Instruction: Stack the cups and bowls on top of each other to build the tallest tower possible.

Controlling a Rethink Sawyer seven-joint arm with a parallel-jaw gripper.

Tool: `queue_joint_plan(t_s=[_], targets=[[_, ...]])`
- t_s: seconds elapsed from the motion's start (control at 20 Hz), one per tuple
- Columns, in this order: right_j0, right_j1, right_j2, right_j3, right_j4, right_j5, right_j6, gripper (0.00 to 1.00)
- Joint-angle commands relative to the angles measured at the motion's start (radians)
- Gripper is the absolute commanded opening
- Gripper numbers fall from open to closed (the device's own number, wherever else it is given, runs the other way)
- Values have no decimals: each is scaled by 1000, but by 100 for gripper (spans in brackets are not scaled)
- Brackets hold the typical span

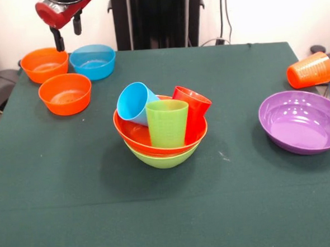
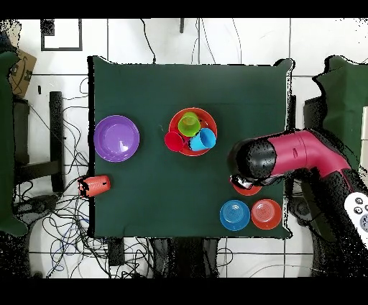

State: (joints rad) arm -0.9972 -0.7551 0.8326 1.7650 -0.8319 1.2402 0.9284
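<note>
Gripper (image 1: 69,35) hangs empty, fingers apart, above the nearer small orange bowl (image 1: 45,64). Judged step: picking up a small bowl. The next move calls for descent onto its rim. Tower (image 1: 161,129), two nested bowls holding three cups, sits mid-table. Green cloth (image 1: 57,191); white wall (image 1: 270,10) behind.

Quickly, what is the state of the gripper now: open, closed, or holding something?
Gripper: open, holding nothing, hanging above the small orange bowl nearer the table's middle.

The gripper (image 1: 67,33) hangs raised, fingers apart and holding nothing.
</note>
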Motion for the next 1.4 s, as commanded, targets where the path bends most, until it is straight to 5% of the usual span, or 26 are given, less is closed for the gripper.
queue_joint_plan(t_s=[0.05,0.5,1.4], targets=[[34,54,5,44,-48,-75,-179,100],[59,92,4,4,-44,-79,-169,100],[10,151,82,-41,43,-182,-181,100]])
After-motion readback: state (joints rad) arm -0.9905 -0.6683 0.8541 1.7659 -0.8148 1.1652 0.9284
